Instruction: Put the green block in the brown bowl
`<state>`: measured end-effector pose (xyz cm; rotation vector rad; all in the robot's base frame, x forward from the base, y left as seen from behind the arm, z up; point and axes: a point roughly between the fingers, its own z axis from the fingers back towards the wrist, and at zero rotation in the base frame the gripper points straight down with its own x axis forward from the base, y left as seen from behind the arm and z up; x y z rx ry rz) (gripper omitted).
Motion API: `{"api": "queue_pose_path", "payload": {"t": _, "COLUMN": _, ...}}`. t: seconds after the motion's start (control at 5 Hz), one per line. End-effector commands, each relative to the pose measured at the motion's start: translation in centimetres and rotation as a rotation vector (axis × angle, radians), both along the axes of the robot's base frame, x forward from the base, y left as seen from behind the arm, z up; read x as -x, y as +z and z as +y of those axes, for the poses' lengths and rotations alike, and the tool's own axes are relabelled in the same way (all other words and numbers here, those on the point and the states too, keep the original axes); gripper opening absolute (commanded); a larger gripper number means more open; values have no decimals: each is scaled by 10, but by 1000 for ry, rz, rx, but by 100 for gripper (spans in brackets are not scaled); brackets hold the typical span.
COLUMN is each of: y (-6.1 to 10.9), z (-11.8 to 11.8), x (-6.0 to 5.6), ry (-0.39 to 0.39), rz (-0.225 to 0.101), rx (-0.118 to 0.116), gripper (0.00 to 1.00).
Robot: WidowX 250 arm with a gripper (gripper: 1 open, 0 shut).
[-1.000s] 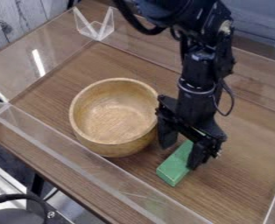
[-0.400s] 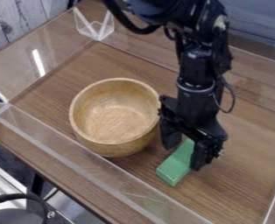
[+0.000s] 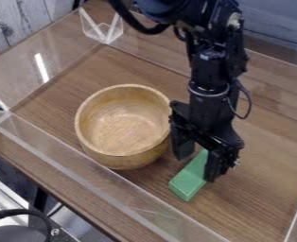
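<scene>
A robot arm's pincer (image 3: 201, 163) points straight down with its jaws spread wide over the far end of the green block (image 3: 190, 180), which lies flat on the wooden desk (image 3: 258, 194) just right of the brown bowl (image 3: 123, 125). Nothing is held yet. A clean pick appears to call for settling the black fingers astride the bar's narrow width and closing squarely before lifting, clear of the bowl's thick wall beside them. The block is a plain, matte, bright green bar, its near end showing below the pincer. The bowl, round and pale tan with visible grain, sits empty.
</scene>
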<state>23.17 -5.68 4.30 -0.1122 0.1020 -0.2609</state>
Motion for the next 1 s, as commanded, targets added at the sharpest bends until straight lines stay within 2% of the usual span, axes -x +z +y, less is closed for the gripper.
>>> {"api": "queue_pose_path", "payload": {"t": 0.0, "y": 8, "z": 2, "x": -7, "ry": 14, "rz": -40, "rx": 10, "gripper": 100}}
{"api": "queue_pose_path", "payload": {"t": 0.8, "y": 3, "z": 2, "x": -8, "ry": 27, "rz": -24, "rx": 13, "gripper": 100}}
